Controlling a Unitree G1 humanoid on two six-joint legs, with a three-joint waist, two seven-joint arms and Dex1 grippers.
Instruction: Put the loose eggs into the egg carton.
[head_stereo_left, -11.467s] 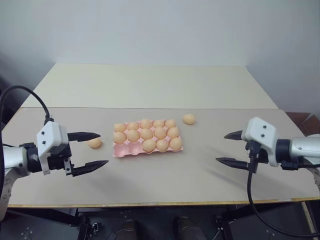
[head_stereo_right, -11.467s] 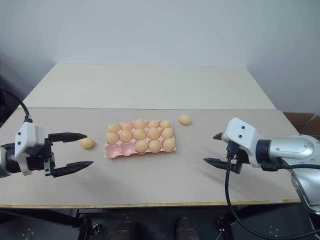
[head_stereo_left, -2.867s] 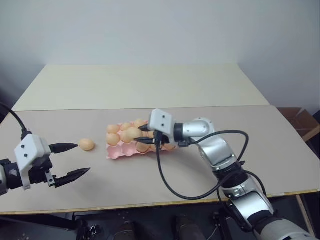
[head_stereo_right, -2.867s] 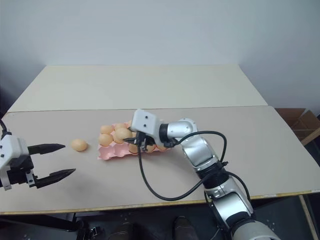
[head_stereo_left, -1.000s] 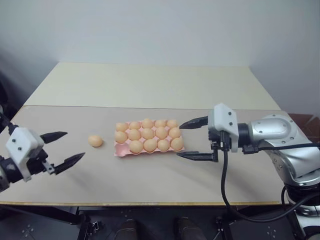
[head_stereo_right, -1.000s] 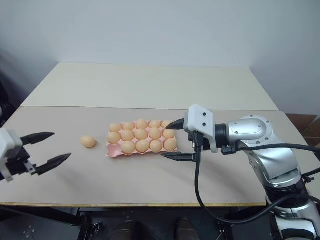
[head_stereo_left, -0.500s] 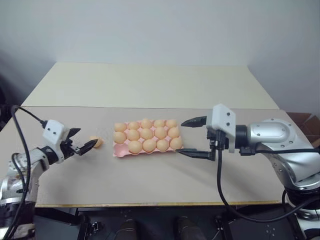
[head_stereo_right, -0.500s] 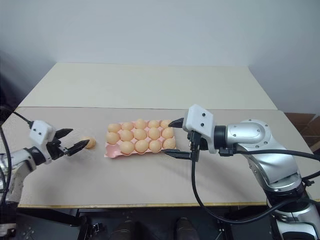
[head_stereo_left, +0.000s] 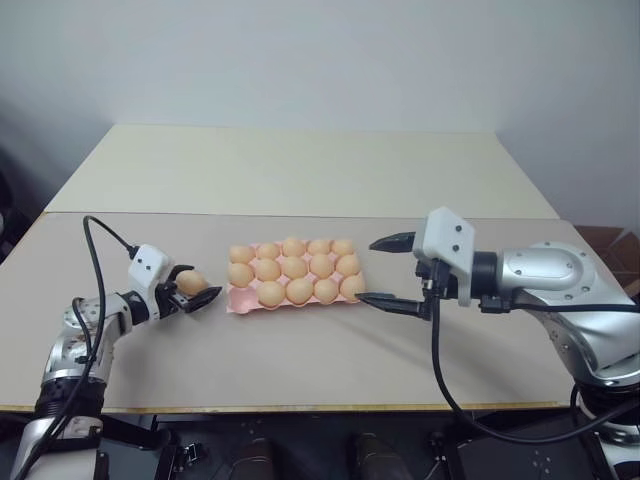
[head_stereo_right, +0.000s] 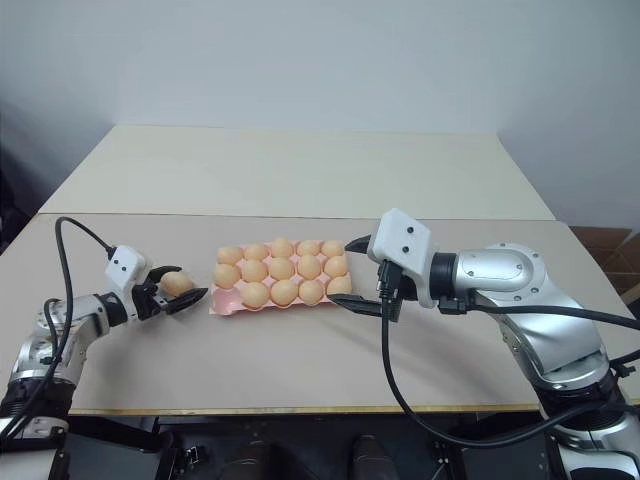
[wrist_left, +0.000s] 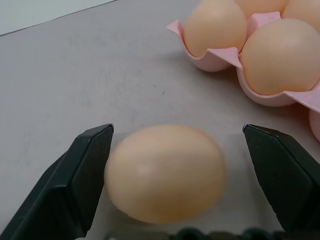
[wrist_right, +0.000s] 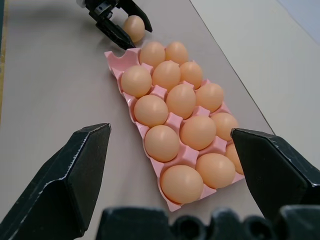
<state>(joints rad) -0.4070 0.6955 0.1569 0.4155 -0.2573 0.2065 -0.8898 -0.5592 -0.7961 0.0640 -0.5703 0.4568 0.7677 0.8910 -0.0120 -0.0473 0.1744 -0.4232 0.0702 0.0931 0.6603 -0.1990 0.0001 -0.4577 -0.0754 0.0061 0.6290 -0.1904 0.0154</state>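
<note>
**Left gripper straddles the last loose egg beside the carton**

While the right gripper (head_stereo_left: 388, 272) hangs just off the right end of the egg carton (head_stereo_left: 243, 303) with its 2 black fingers spread wide and nothing between them, the left gripper (head_stereo_left: 195, 290) sits low over the grey table (head_stereo_left: 300, 350) at the carton's left end. Its fingers are also spread, 1 on each side of the loose egg (wrist_left: 165, 172). From the left wrist view, a gap shows between the egg and the finger (wrist_left: 280, 175) on one side, while the other finger (wrist_left: 75, 180) sits right at the shell; whether it touches cannot be told. The egg rests on the table, just beside the pink carton's left edge and not in any cup.

The carton lies flat near the middle of the table, 14 eggs (wrist_right: 162, 142) seated in it. 1 cup (wrist_right: 116, 59) stands empty at the near-left corner, the one closest to the loose egg.
</note>
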